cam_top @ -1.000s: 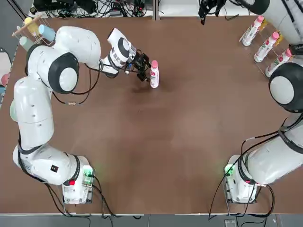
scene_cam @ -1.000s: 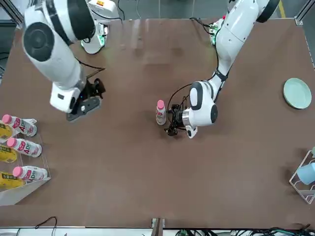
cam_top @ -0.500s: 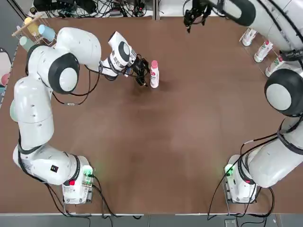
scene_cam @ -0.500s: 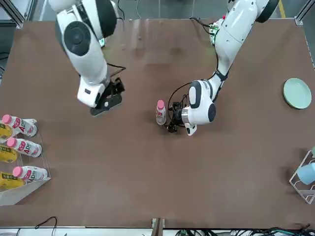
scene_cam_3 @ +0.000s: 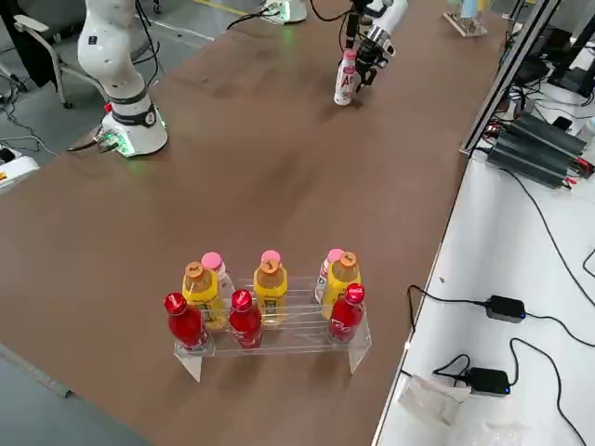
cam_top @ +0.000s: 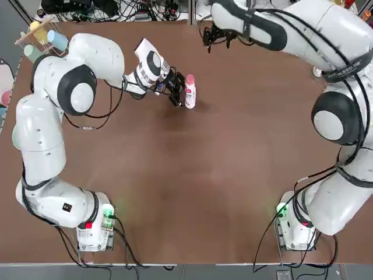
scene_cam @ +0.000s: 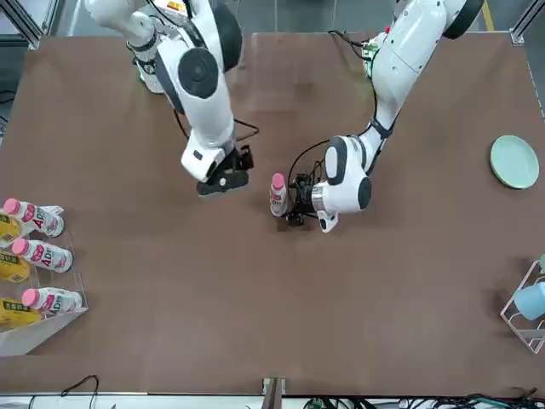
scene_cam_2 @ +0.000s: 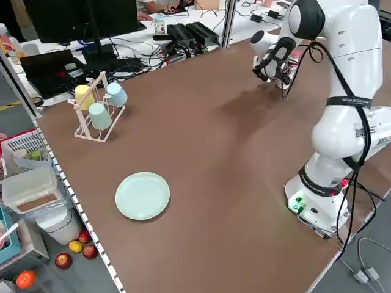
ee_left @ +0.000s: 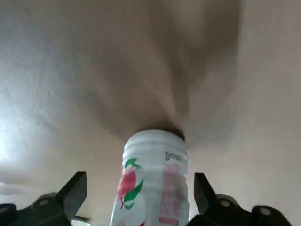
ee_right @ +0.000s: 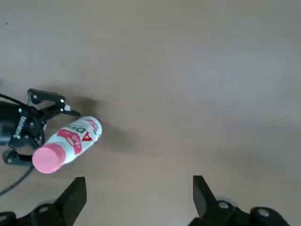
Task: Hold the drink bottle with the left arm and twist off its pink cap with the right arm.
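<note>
Brown table under both my arms, drink bottle upright between my left gripper's spread fingers, ungripped, pink cap on, right gripper wide open beside it, apart.

We are looking at two matching arms. The left arm is wearing a glossy white shell broken by dark grey joint rings, with thin black cables looping near its wrist and a small black marking on its lower link. The right arm is showing the same white shell with black cables running along it. Both round bases are glowing green, and the left one is also showing a red button. Both are ending in black two-fingered grippers.
</note>
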